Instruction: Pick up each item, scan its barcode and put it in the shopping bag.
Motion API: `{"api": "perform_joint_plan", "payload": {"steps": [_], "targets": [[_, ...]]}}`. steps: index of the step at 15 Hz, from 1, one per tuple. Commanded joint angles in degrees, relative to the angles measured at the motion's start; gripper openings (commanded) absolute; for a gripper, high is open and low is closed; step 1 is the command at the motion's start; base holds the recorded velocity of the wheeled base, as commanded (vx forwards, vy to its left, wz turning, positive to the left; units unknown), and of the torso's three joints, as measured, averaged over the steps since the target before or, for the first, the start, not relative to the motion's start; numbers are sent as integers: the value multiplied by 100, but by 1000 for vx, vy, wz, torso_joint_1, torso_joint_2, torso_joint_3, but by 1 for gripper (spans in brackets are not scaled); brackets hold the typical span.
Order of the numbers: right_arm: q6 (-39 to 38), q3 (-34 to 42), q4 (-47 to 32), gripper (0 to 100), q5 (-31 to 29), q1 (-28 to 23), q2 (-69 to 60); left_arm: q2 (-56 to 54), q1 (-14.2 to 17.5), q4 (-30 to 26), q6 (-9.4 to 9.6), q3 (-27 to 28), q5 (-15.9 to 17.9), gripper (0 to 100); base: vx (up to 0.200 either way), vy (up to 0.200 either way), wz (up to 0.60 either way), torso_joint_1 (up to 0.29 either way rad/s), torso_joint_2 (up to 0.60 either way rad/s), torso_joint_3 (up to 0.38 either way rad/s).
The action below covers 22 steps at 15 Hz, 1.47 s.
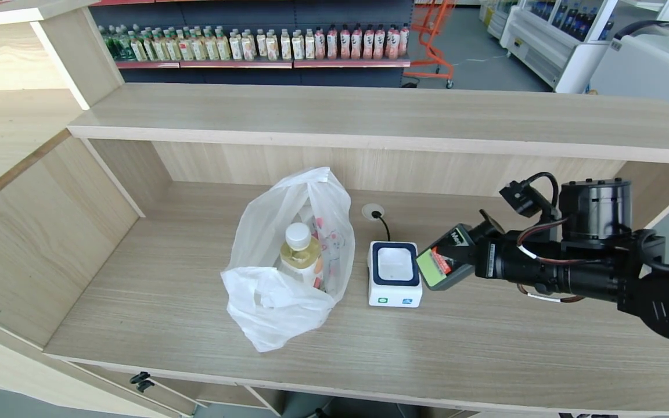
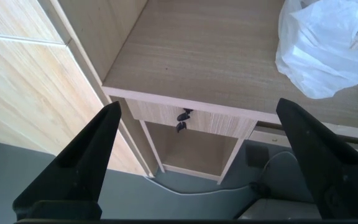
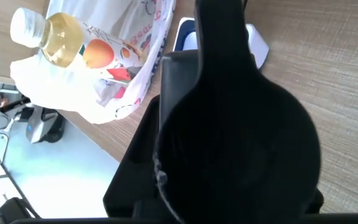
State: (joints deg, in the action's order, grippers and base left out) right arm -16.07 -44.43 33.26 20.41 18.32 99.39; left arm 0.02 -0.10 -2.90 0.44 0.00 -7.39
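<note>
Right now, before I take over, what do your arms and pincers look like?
Right arm: black cylindrical segments, a grey metal joint drum, a small black camera on a bracket, with black and reddish cables looped alongside. Right pincer: black. Left pincer: two matte black, wedge-shaped fingers tapering to the tips.

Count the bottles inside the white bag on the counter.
1: a white-capped bottle sits in the bag, beside the scanner. The bag's folds may hide more.
</note>
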Motion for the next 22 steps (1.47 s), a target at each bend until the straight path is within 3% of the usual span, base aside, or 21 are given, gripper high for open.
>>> {"api": "perform_joint_plan", "payload": {"steps": [1,7,19,22], "targets": [[-2,-109,5,0,-19,119,256,-2,1,0,0,0,0,100,0,0,0,0,0,0],[7,-188,744,0,-406,435,933,-2,1,0,0,0,0,100,0,0,0,0,0,0],[-63,-839,788,0,-661,637,1469,-2,1,0,0,0,0,100,0,0,0,0,0,0],[-1285,-1190,656,0,-740,1042,696,-2,1,0,0,0,0,100,0,0,0,0,0,0]]}}
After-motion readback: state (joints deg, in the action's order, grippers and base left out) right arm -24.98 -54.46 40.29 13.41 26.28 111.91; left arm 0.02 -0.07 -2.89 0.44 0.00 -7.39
